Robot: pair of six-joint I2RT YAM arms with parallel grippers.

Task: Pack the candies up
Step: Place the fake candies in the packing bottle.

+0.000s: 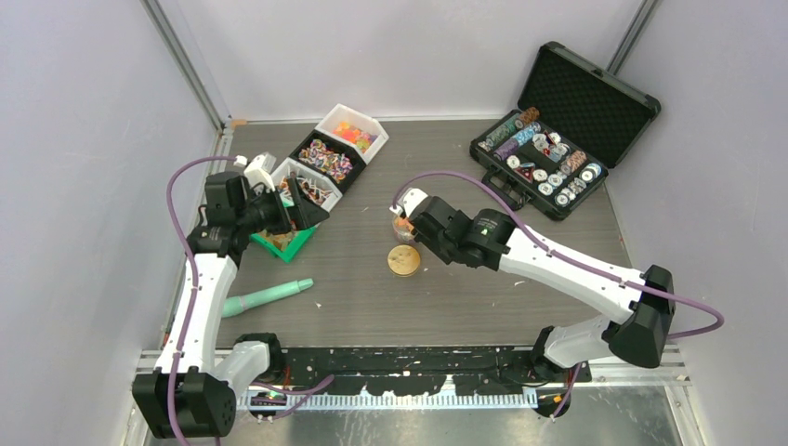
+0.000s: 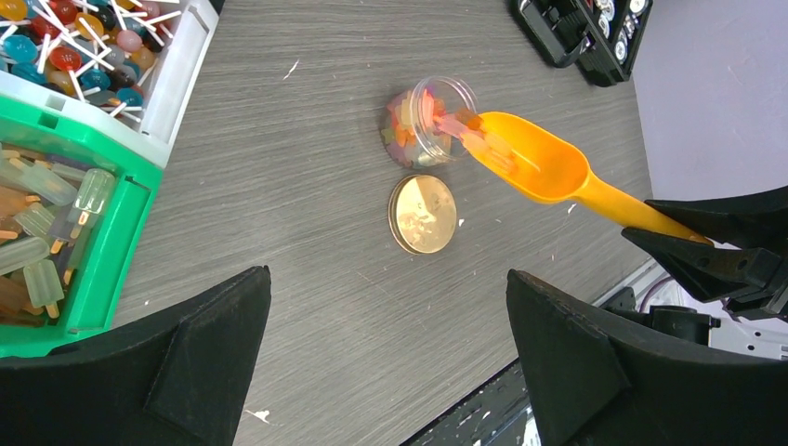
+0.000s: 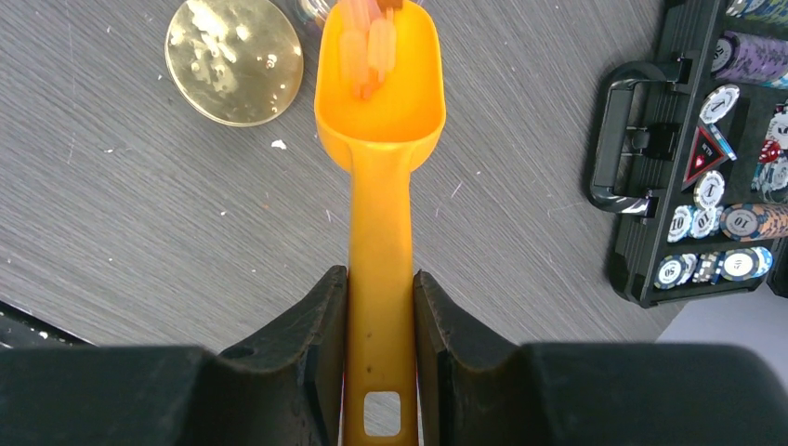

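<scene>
Orange scoop (image 3: 379, 102) is pinched by its handle in my R gripper (image 3: 379, 279), jaws partway closed & pressed on both sides of the handle. The scoop's front lip meets the mouth of a clear jar (image 2: 429, 121) near the middle of the table (image 2: 307, 186). A few candies (image 3: 367, 46) lie at the scoop's tip, and more show thru the jar wall, mixed orange, red & yellow. A gold disc (image 2: 423, 214) lies flat just beside the jar, on my side, clear of the scoop. My L gripper (image 2: 387, 271) hangs over the table's L part w/ jaws spread wide, nothing betw. them. Beside it sit a green bin (image 2: 84, 137) w/ pale bar sweets on sticks & a white bin (image 2: 181, 74) w/ lollipops. Far R, an open black case (image 1: 548, 153) holds poker chips (image 3: 748, 221), well apart from the jar. A mint-green pen-like tool (image 1: 265, 297) lies near my L arm.
</scene>
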